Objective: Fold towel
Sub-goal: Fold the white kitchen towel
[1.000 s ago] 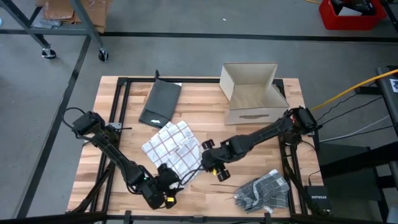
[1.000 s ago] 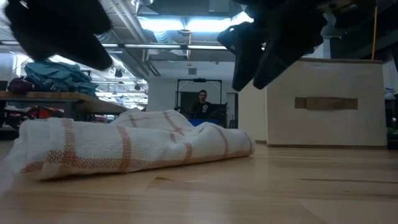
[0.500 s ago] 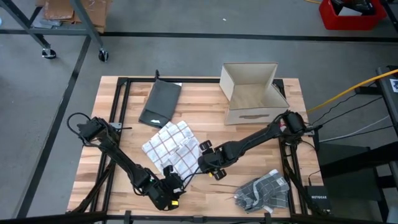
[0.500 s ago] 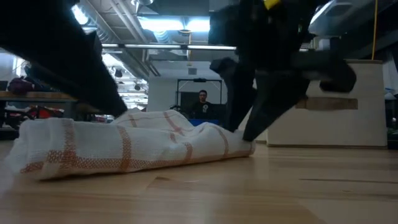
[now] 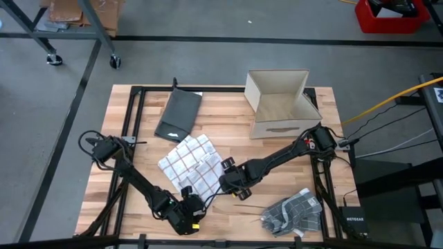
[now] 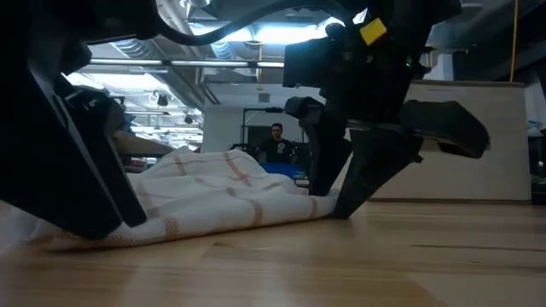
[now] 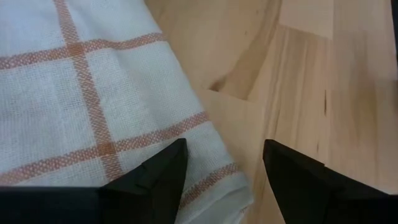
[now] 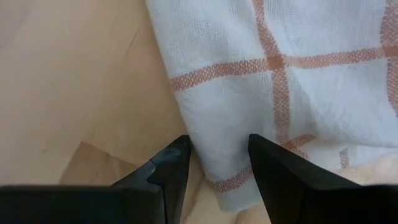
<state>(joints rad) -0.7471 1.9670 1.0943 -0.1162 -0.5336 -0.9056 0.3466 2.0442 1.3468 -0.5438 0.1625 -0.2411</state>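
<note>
Towels [image 5: 191,164], three, box [image 5: 280,102], one

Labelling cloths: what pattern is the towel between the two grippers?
White towel with thin orange check lines; clearest in the left wrist view.

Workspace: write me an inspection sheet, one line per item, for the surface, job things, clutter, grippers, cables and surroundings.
Surface: wooden table, bare planks between the things on it.
Job's things: white towel with orange checks, rumpled, mid-table.
Clutter: dark folded cloth and open cardboard box on the far side; grey checked cloth near the right front corner.
Grippers: left gripper open, down at the towel's near corner; right gripper open, its fingers astride the towel's edge.
Cables: yellow cable and black leads off the table's right side.
Surroundings: concrete floor, red bin, a person far behind.
</note>
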